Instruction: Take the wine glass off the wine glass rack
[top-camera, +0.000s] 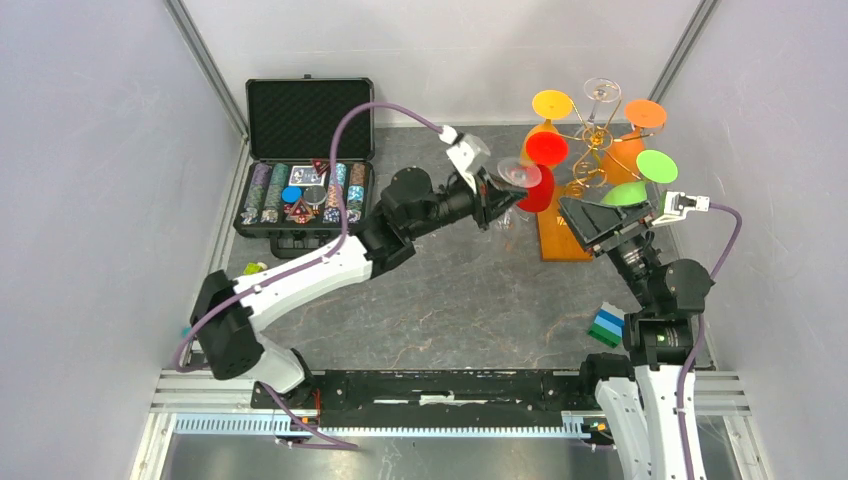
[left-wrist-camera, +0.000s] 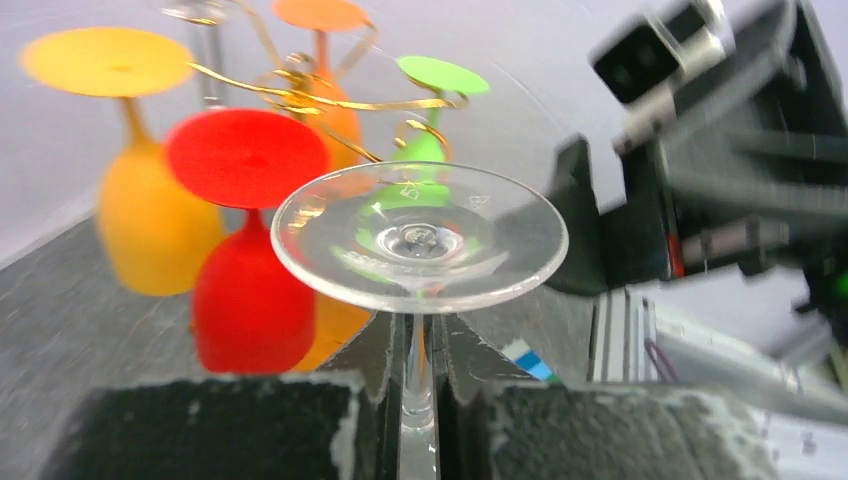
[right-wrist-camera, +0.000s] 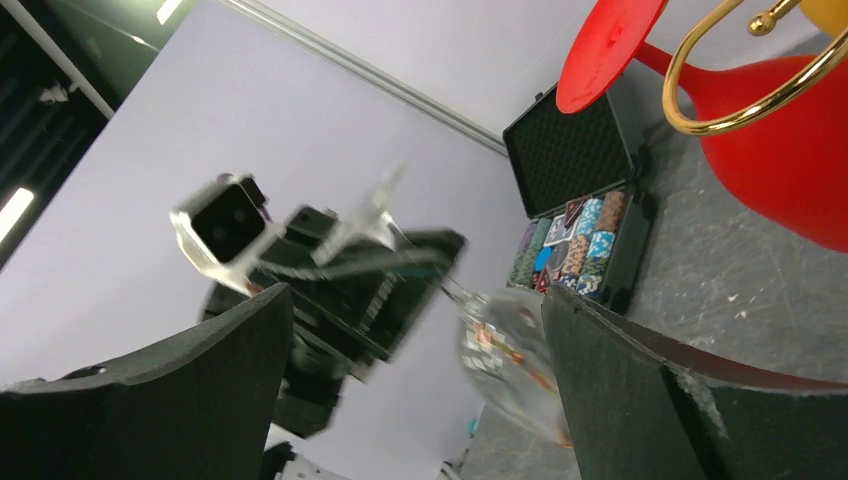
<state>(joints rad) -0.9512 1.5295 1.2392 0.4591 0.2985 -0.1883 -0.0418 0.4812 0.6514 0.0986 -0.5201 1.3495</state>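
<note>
Stem of wine glass (top-camera: 520, 176) pinched in left gripper (top-camera: 497, 200), seen from the top view. Foot disc tipped toward the wine glass rack (top-camera: 590, 140), bowl high over the table (top-camera: 450, 300). Glass just left of the rack, off its gold curls. Foot overlapping a red glass (top-camera: 546, 150) from this angle; touching or apart, cannot tell. Right gripper (top-camera: 590, 222) over the rack's wooden base, near a green glass (top-camera: 627, 193). Open chip case (top-camera: 305, 165) well apart, far left.

Left wrist view: fingers (left-wrist-camera: 370, 360) pressed together on the clear stem, one pad each side, a little below the foot disc. Disc round and level in front of the lens. Red, orange and green glasses hanging bowl-down from the gold wire behind it. Right arm blurred at the right edge.

Right wrist view: right gripper (right-wrist-camera: 415, 295) spread wide, nothing between the pads, nothing touched. Clear bowl blurred in the gap beyond them, stem running back into the left gripper's closed jaws. Red glass and a gold curl at upper right, chip case behind.
</note>
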